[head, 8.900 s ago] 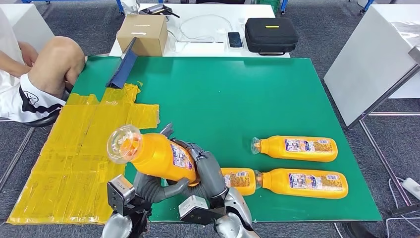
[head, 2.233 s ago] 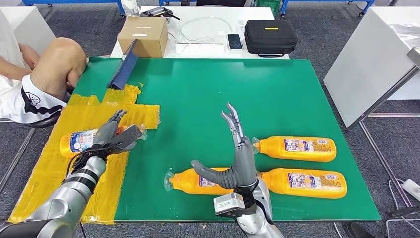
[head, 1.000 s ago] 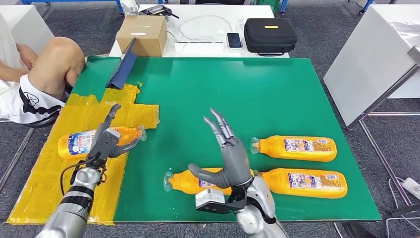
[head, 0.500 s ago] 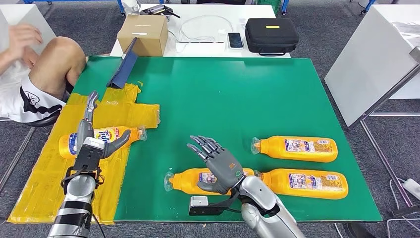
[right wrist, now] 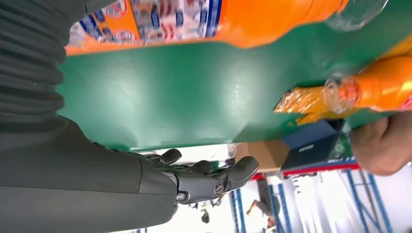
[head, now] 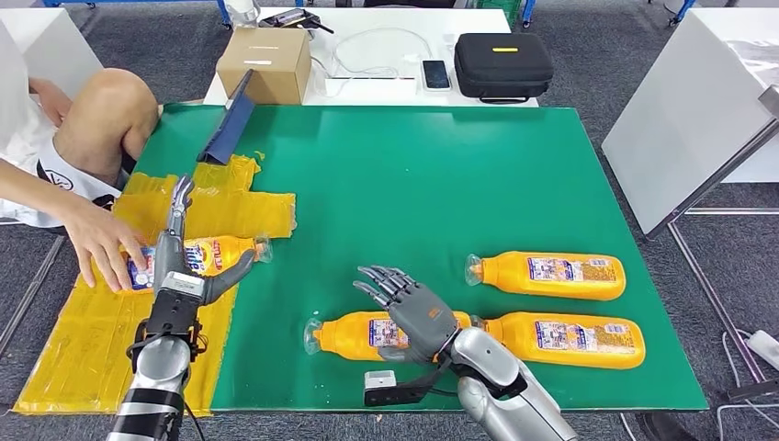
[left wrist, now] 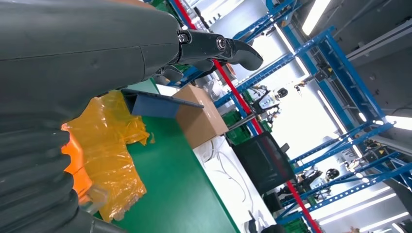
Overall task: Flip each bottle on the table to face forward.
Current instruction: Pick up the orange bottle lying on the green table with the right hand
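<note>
Four orange bottles lie on their sides. One bottle (head: 213, 254) rests on the yellow taped patch (head: 83, 340), cap to the right; a person's hand (head: 99, 244) lies on its base end. My left hand (head: 177, 264) stands over it with straight fingers and spread thumb, holding nothing; its wrist view shows the bottle (left wrist: 74, 166) beside it. My right hand (head: 411, 309) hovers open, fingers spread, over a second bottle (head: 354, 335) near the front edge, whose label (right wrist: 160, 17) faces the wrist camera. Two more bottles (head: 548, 274) (head: 568, 339) lie at the right, labels up.
The green mat (head: 413, 175) covers the table. A blue folded stand (head: 230, 118) sits at its far left corner. Behind are a cardboard box (head: 265, 62), a phone (head: 435, 73) and a black case (head: 503, 64). A seated person's knee (head: 106, 110) is at left; a white panel (head: 689, 119) at right.
A person's hand has reached in from the left and landed on the base of the bottle on the yellow patch. My right hand has moved much lower over its bottle; my left hand moved sideways.
</note>
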Controlling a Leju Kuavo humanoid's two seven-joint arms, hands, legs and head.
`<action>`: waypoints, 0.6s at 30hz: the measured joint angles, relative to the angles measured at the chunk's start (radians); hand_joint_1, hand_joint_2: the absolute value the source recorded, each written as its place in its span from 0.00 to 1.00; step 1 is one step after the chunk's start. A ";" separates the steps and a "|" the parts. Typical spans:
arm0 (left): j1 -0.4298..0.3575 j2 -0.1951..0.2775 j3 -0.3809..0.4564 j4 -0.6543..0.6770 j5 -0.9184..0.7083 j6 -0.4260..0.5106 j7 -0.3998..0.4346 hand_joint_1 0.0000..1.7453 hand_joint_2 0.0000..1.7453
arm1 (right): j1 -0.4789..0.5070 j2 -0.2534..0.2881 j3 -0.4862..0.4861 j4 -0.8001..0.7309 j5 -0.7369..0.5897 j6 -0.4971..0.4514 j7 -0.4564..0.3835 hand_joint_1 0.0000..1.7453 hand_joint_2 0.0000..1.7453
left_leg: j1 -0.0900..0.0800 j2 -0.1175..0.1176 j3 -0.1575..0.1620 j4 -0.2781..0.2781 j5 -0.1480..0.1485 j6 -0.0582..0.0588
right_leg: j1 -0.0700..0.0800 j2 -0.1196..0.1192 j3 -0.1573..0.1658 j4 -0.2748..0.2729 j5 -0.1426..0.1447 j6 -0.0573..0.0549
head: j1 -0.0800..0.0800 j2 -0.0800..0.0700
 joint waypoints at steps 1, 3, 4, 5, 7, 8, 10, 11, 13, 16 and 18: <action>0.001 -0.001 -0.001 0.000 0.002 0.000 -0.001 0.00 1.00 | -0.001 -0.002 0.002 0.002 -0.011 0.010 -0.011 0.00 1.00 | 0.000 0.000 0.000 0.000 0.000 0.000 | 0.000 0.000 0.000 0.000 0.000 0.000 | 0.000 0.000; 0.001 -0.002 -0.002 0.000 0.006 0.000 -0.002 0.00 1.00 | -0.003 -0.006 0.008 0.005 -0.035 0.032 -0.034 0.00 1.00 | 0.000 0.000 0.000 0.000 0.000 0.000 | 0.000 0.000 0.000 0.000 0.000 0.000 | 0.000 0.000; 0.000 -0.002 -0.004 0.000 0.007 0.000 -0.002 0.00 1.00 | -0.005 -0.009 0.011 0.007 -0.045 0.041 -0.043 0.00 1.00 | 0.000 0.000 0.000 0.000 0.000 0.000 | 0.000 0.000 0.000 0.000 0.000 0.000 | 0.000 0.000; 0.000 -0.002 -0.006 0.000 0.008 0.000 -0.002 0.00 1.00 | -0.007 -0.011 0.014 0.008 -0.053 0.049 -0.051 0.00 1.00 | 0.000 0.000 0.000 0.000 0.000 0.000 | 0.000 0.000 0.000 0.000 0.000 0.000 | 0.000 0.000; 0.000 -0.004 -0.010 0.000 0.009 0.000 -0.003 0.00 1.00 | -0.011 -0.016 0.020 0.012 -0.067 0.064 -0.065 0.00 1.00 | 0.000 0.000 0.000 0.000 0.000 0.000 | 0.000 0.000 0.000 0.000 0.000 0.000 | 0.000 0.000; 0.000 -0.005 -0.011 0.000 0.010 0.001 -0.004 0.00 1.00 | -0.013 -0.018 0.023 0.014 -0.073 0.070 -0.071 0.00 1.00 | 0.000 0.000 0.000 0.000 0.000 0.000 | 0.000 0.000 0.000 0.000 0.000 0.000 | 0.000 0.000; -0.001 -0.006 -0.013 0.000 0.011 0.001 -0.004 0.00 1.00 | -0.018 -0.022 0.028 0.017 -0.083 0.079 -0.081 0.00 1.00 | 0.000 0.000 0.000 0.000 0.000 0.000 | 0.000 0.000 0.000 0.000 0.000 0.000 | 0.000 0.000; -0.001 -0.006 -0.015 0.000 0.011 0.002 -0.004 0.00 1.00 | -0.019 -0.024 0.031 0.018 -0.086 0.082 -0.083 0.00 1.00 | 0.000 0.000 0.000 0.000 0.000 0.000 | 0.000 0.000 0.000 0.000 0.000 0.000 | 0.000 0.000; -0.001 -0.007 -0.017 0.000 0.013 0.002 -0.005 0.00 1.00 | -0.023 -0.028 0.035 0.021 -0.091 0.086 -0.086 0.00 1.00 | 0.000 0.000 0.000 0.000 0.000 0.000 | 0.000 0.000 0.000 0.000 0.000 0.000 | 0.000 0.000; -0.001 -0.008 -0.018 0.000 0.015 0.002 -0.005 0.00 1.00 | -0.028 -0.031 0.041 0.025 -0.093 0.086 -0.088 0.00 1.00 | 0.000 0.000 0.000 0.000 0.000 0.000 | 0.000 0.000 0.000 0.000 0.000 0.000 | 0.000 0.000; -0.002 -0.008 -0.018 0.002 0.016 0.002 -0.005 0.00 1.00 | -0.032 -0.033 0.044 0.028 -0.093 0.086 -0.088 0.00 1.00 | 0.000 0.000 0.000 0.000 0.000 0.000 | 0.000 0.000 0.000 0.000 0.000 0.000 | 0.000 0.000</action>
